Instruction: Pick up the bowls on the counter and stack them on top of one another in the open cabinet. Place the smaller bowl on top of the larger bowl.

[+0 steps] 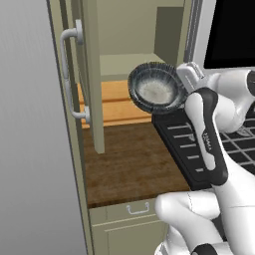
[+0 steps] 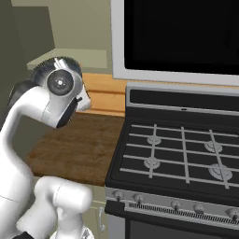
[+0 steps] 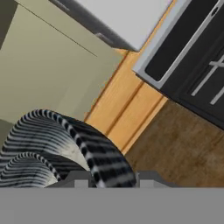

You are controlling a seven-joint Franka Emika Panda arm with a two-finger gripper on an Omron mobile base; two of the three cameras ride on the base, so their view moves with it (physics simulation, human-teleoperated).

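- Gripper (image 1: 175, 74) is hanging up in the air w/ a bowl (image 1: 157, 88) pinched by its rim; jaws closed down onto the rim, seen in hand view w/ rim between the finger tips (image 3: 108, 173).
- Bowl is tilting on edge, pale speckled inside facing the left base cam, ribbed dark outside (image 3: 65, 144) facing the hand cam. Nothing in it. Can't tell whether it's the larger or smaller one.
- It's sitting level w/ the front of the open cabinet (image 1: 130, 30), just in front of the shelf edge (image 1: 132, 64), well above the bench (image 1: 132, 162).
- Cabinet door (image 1: 92, 74) is standing open at left, its edge running down toward the bench; curved grey handle (image 1: 69, 74) on its outer face. Open room between door and bowl.
- Shelf is lying bare where visible.
- Bench is showing bare wood grain, front edge above a drawer front (image 1: 132, 211).
- Stove (image 2: 182, 154) is butting against the bench's right edge; grates and knobs (image 2: 177, 205) visible, dark microwave front (image 2: 182, 32) above.
- Writing on the arm's dark forearm strip (image 1: 206, 142): too small to read.
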